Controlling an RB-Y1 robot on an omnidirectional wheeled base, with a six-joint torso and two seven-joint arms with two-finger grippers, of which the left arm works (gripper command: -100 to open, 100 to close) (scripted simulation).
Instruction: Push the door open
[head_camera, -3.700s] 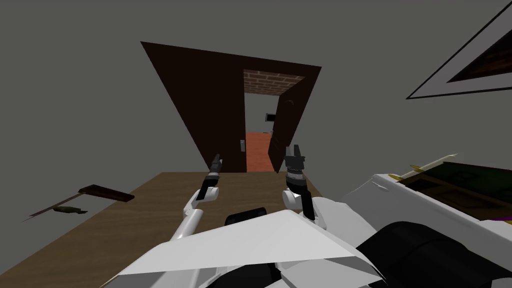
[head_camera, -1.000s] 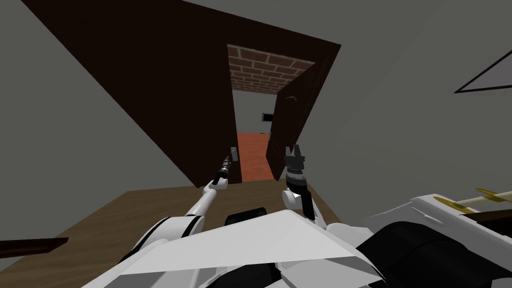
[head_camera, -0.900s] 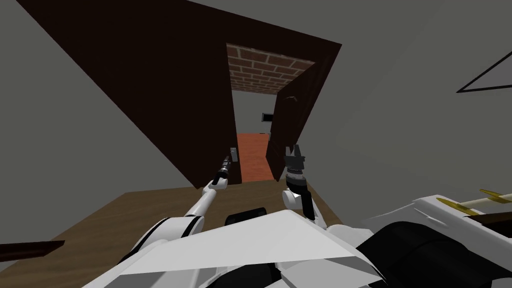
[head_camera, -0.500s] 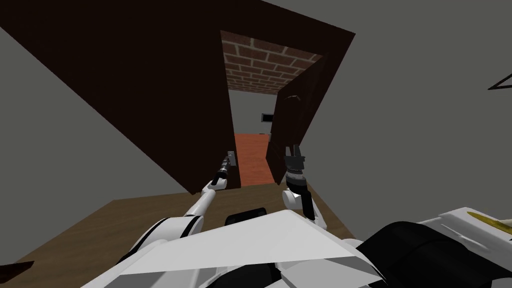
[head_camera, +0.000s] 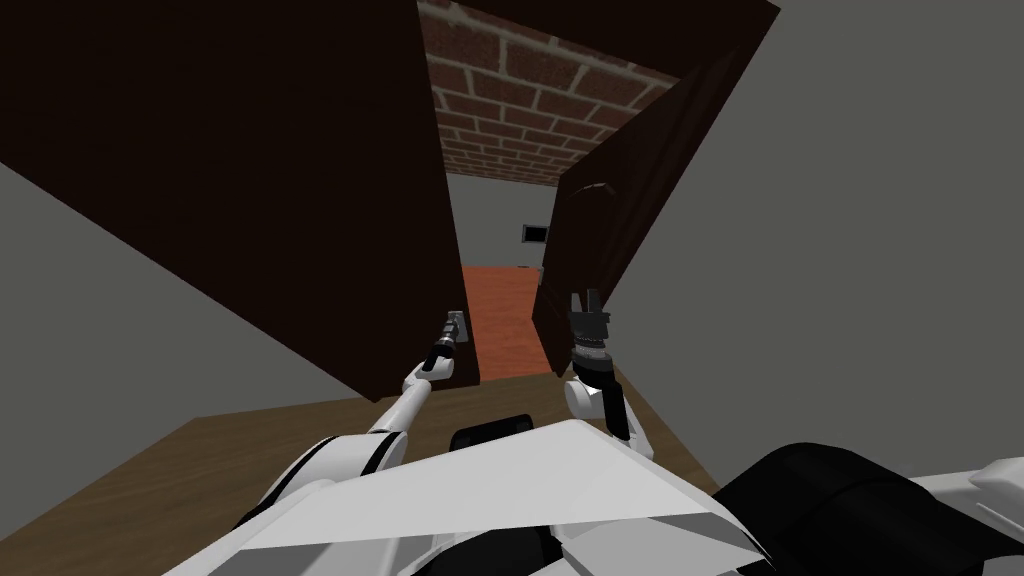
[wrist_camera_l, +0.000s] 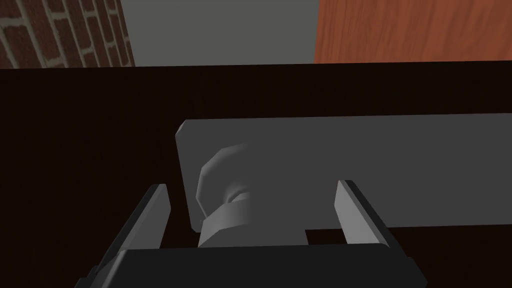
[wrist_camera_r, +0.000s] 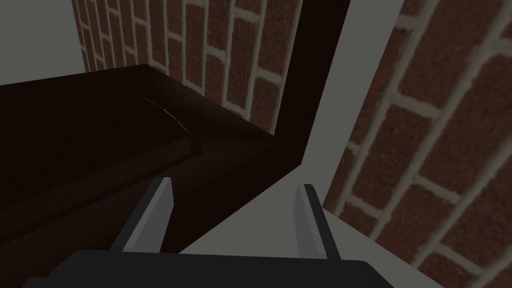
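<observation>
There's the left arm (head_camera: 400, 408): a white tube with a black band low down, thinning to a slim dark wrist. The right arm (head_camera: 585, 393) shows a round white joint and a ribbed grey collar, then the dark, boxy right gripper (head_camera: 587, 297), its fingers (wrist_camera_r: 161, 202) light grey blades.

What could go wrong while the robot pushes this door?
1. The open left gripper straddles the knob, which sits off-centre, near one finger. A push could slip sideways or jam a finger against the plate on the door.
2. The open right gripper hangs close to the other leaf, which is ajar. Its thin fingers might snag that leaf's edge if the robot advances.
</observation>
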